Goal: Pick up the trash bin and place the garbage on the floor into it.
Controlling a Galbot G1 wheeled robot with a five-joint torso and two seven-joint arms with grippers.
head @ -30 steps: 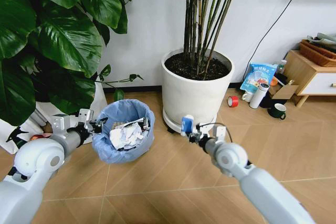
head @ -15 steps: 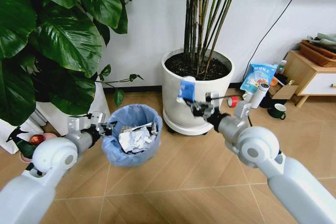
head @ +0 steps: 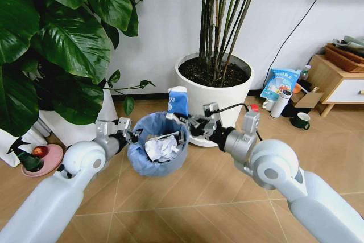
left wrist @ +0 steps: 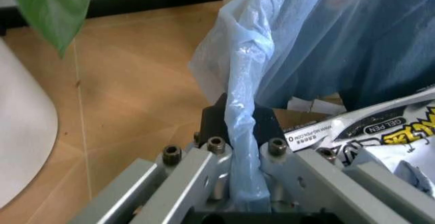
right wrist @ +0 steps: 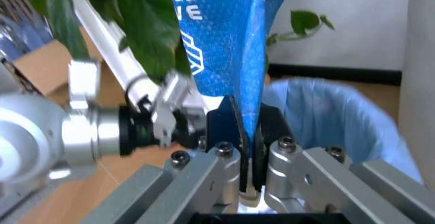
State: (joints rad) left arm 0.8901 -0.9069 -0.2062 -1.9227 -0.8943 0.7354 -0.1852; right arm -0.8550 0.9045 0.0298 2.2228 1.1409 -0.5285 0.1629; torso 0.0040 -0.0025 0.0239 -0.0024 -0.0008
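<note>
Head view has my left gripper (head: 132, 132) clamped on the rim of the trash bin (head: 157, 151), holding it on the floor (head: 187, 192) in front of the big white plant pot (head: 213, 101). My left wrist view confirms the grip: the fingers (left wrist: 204, 170) are pinched tight on a fold of the light blue bag (left wrist: 326, 46) that lines the bin, with printed silver wrapping (left wrist: 380, 130) lying just inside. Crumpled white paper (head: 161, 147) sits among the trash already in the bin.

My right gripper (head: 187, 122) is at the bin's far rim, closed on a flattened blue-and-white carton (head: 178, 101) that stands upright above the rim. In the right wrist view the carton (right wrist: 224, 30) is squeezed between my two fingers (right wrist: 231, 132), the blue-lined bin (right wrist: 333, 117) lies open just beyond it, and my left gripper (right wrist: 160, 114) shows on the bin's other side.

A leafy green plant (head: 51, 44) stands on my left. Off to the right, near a wooden cabinet (head: 335, 83), a white tumbler (head: 280, 103) stands on the floor.
</note>
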